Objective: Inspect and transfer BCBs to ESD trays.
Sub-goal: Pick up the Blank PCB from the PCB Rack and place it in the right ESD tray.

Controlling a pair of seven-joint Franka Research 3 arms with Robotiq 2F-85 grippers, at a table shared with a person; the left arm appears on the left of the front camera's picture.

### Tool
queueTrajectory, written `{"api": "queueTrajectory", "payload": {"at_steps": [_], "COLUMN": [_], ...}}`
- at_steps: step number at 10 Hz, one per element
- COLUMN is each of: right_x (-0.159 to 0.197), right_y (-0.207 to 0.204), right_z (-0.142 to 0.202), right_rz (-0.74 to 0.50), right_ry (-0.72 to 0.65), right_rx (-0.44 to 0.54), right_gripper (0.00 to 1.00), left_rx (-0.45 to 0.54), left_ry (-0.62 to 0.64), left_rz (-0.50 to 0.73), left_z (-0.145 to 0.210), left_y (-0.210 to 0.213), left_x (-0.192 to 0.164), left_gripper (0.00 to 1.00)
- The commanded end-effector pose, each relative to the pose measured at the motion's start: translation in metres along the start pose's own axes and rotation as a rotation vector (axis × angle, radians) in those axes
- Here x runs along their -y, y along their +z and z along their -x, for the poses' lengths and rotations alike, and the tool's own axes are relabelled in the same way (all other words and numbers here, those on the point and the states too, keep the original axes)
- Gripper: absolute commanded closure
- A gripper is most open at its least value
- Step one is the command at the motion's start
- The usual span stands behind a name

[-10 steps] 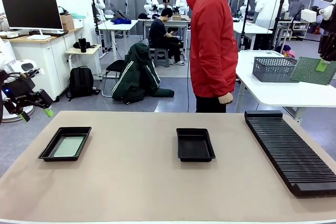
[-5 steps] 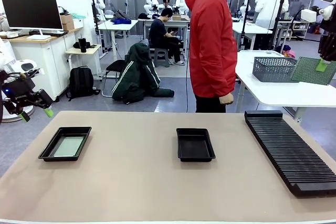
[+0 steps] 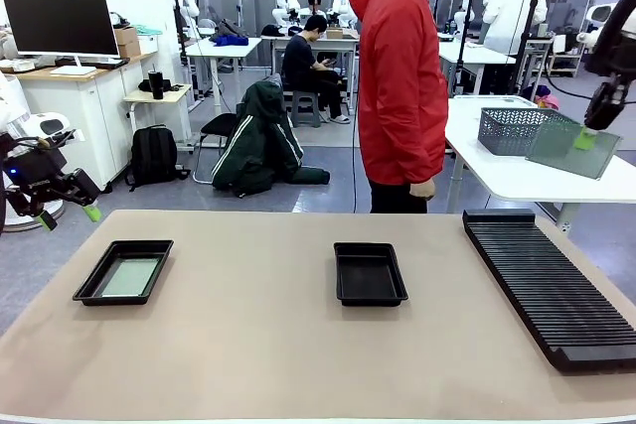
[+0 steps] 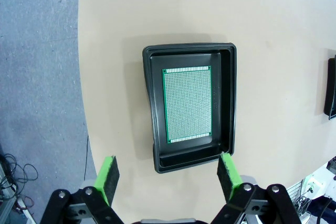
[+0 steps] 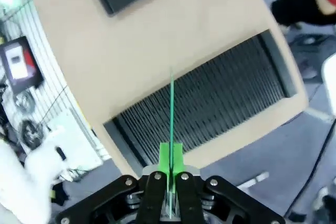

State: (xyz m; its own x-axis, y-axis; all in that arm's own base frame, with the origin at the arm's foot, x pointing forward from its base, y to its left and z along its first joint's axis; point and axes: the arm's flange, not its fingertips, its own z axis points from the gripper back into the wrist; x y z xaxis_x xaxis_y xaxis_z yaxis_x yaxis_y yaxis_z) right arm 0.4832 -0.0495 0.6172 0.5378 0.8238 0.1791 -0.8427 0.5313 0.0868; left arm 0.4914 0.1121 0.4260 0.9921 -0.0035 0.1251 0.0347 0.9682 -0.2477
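Observation:
One ESD tray (image 3: pixel 87 292) lies at the table's left with a pale green BCB (image 3: pixel 130 276) flat on its floor. A second ESD tray (image 3: pixel 370 300) sits mid-table with nothing in it. My left gripper (image 3: pixel 68 215) hovers open off the table's left edge. In the left wrist view its open fingers (image 4: pixel 107 174) frame the tray (image 4: pixel 227 98) and the perforated BCB (image 4: pixel 188 104) below. High at the right, my right gripper (image 3: pixel 586 136) is shut on another BCB (image 3: pixel 564 149), tilted in the air. The right wrist view shows that BCB (image 5: pixel 171 114) edge-on in the shut gripper (image 5: pixel 171 162).
A long black slotted rack (image 3: pixel 552 285) runs along the table's right side and shows under the right gripper as the rack (image 5: pixel 210 106). A person in a red jacket (image 3: pixel 402 76) stands at the far edge. A grey mesh basket (image 3: pixel 512 132) rests on the white table behind.
My right gripper has swung its BCB leftward and a little lower, and the board now tilts. The left gripper and both trays have not moved.

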Motion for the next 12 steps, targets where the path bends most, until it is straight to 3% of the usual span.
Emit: {"api": "queueTrajectory", "payload": {"at_steps": [1,8,12], "right_x": [-0.016,-0.050,-0.071], "right_y": [-0.015,-0.103,-0.157], "right_z": [-0.011,-0.047,-0.062], "right_rz": [-0.039,-0.301,-0.458], "right_ry": [-0.169,-0.635,-0.796], "right_rx": [0.103,0.259,0.371], "right_gripper": [0.97,0.97,0.97], "left_rx": [0.007,0.007,0.007], "left_ry": [0.005,0.005,0.005], "left_rz": [-0.001,-0.001,-0.001], "left_z": [0.000,0.000,0.000], "left_y": [-0.002,-0.002,-0.002], "left_x": [-0.001,-0.001,-0.001], "left_gripper": [0.00,0.00,0.00]}}
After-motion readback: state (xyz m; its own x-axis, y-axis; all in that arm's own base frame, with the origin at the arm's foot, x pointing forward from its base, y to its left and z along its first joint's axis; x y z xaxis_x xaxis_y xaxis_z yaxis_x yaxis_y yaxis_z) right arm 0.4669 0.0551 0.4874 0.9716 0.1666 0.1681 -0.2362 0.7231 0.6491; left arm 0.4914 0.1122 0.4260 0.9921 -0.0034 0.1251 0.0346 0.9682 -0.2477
